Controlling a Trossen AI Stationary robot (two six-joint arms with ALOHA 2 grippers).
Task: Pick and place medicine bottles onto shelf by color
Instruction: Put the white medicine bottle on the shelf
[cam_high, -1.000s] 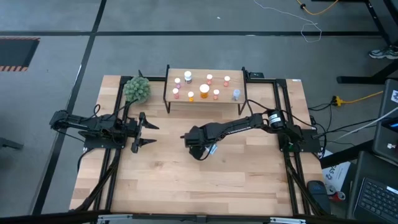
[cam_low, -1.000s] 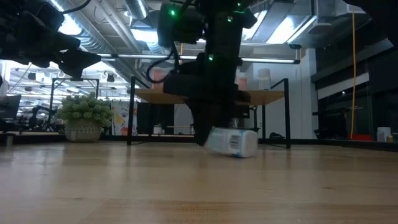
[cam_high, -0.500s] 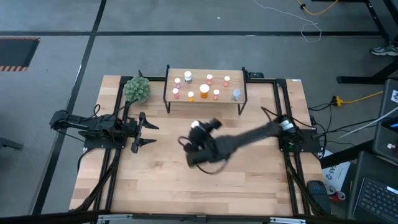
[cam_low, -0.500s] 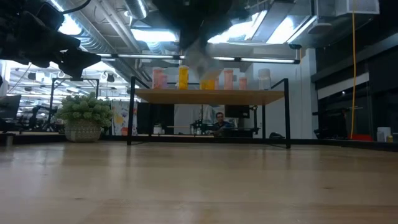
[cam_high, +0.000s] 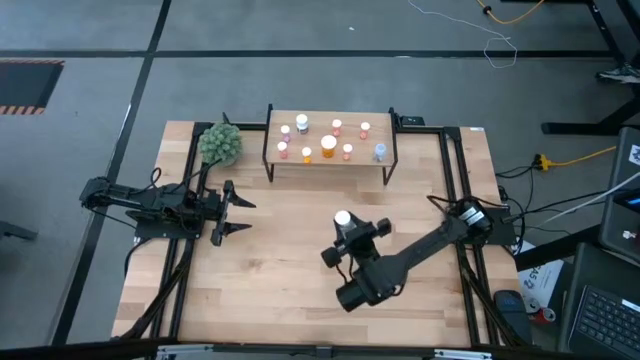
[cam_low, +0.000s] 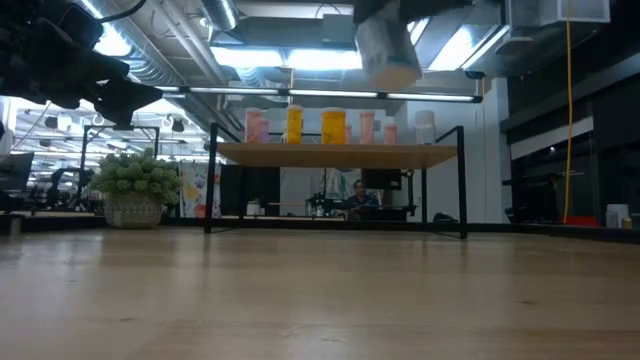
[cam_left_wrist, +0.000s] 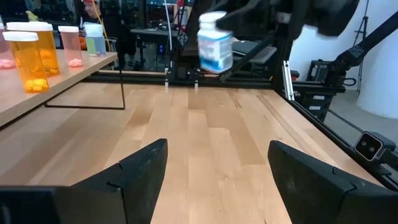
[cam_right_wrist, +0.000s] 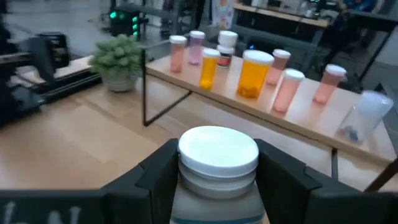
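Bare counter (cam_high: 290, 290) lies open in front of the shelf (cam_high: 330, 158). The right gripper (cam_high: 345, 232) hangs above mid-counter – its fingers pinching a white-capped bottle (cam_right_wrist: 217, 163) upright, clear of the shelf's front edge. The left gripper (cam_high: 232, 211) waits at the left, fingers spread – holding nothing.

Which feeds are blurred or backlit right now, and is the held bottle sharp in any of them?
Low view: bright ceiling lights backlight the scene, and the held bottle is smeared at the top edge. Left wrist view: the bottle is soft, the right gripper a dark blur. Right wrist view: its white cap is sharpest; the shelf behind looks slightly soft.
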